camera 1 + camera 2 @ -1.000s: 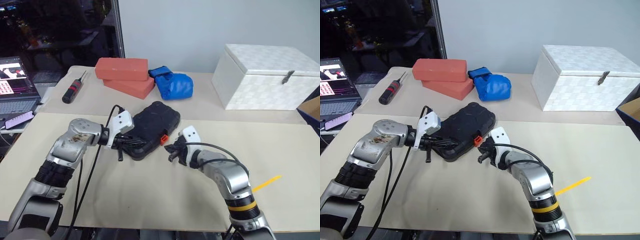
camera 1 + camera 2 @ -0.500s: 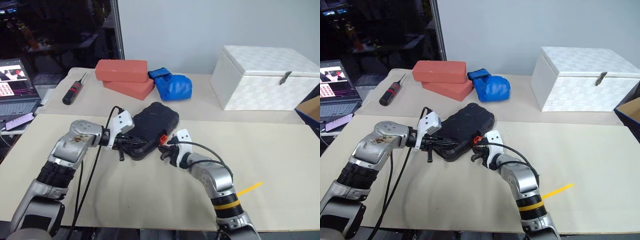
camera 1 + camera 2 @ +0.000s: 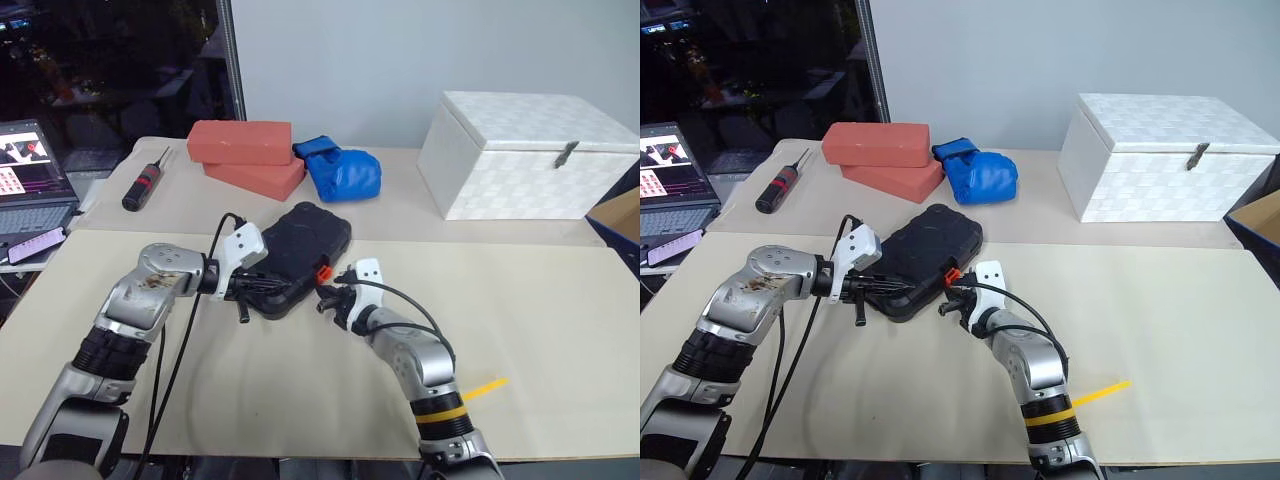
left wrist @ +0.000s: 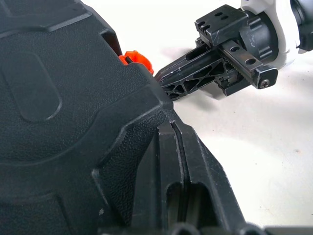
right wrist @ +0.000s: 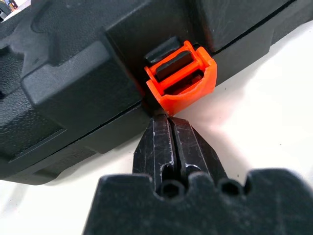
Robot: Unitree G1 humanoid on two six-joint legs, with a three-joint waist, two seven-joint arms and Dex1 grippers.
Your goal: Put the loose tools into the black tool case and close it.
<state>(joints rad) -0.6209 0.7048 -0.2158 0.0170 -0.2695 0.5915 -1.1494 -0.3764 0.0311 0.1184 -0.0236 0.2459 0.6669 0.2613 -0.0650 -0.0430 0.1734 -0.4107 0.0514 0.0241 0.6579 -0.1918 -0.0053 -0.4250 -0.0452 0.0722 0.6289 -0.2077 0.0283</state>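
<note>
Beige table [image 3: 560, 300], pale grey wall [image 3: 400, 60], dark window [image 3: 100, 60]

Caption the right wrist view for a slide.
Shut right gripper tips at the orange latch of the closed black tool case.

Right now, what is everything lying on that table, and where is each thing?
Flat black moulded-plastic tool case: one, black, lid down, table middle.
Orange latch: one, orange, on the case's near edge.
Red bricks: two, stacked, far side of the table.
Blue crumpled cloth bundle: one, blue, beside the bricks.
Large white box: one, white, lid shut, far right.
Thick black screwdriver with red band: one, far left.
Thin orange stick: one, near right on the table.
Laptop: one, screen lit, off the left edge.
Phone: one, before the laptop.
Left gripper: black fingers shut, at the case's near-left corner.
Right gripper: black fingers shut, tips at the latch.
</note>
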